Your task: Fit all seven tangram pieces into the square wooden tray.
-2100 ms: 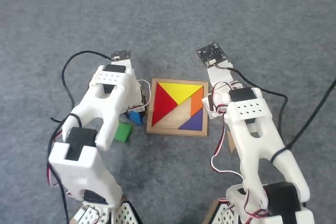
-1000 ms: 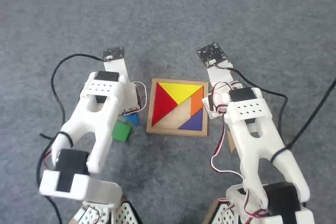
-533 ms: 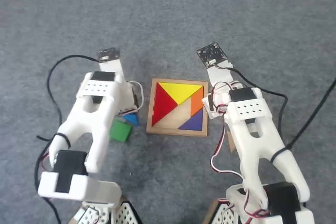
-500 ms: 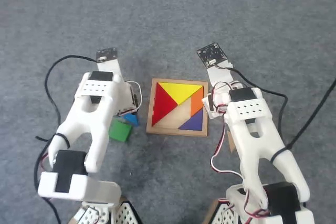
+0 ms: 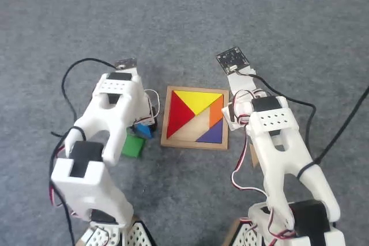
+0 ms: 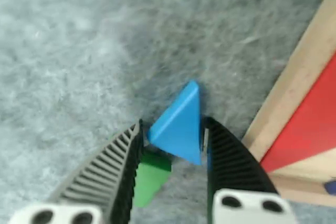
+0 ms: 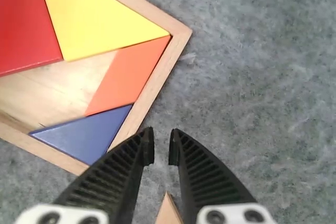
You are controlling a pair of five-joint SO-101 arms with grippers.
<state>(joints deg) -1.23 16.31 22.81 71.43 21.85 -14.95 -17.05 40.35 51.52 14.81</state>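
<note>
Over the last half second the left arm shifted only slightly in the high view, while the right arm kept still. The left gripper was closing on the blue triangle just left of the tray, which sat at the frame's centre. The green piece lay partly under the triangle. The right gripper hung near the tray's right rim with its fingers almost pressed together, holding nothing; a tan piece lay beneath it. The jaws were closing on slanted edges, so the triangle could likely squirt free or twist. A low carry might drag the green piece or snag the rim.
</note>
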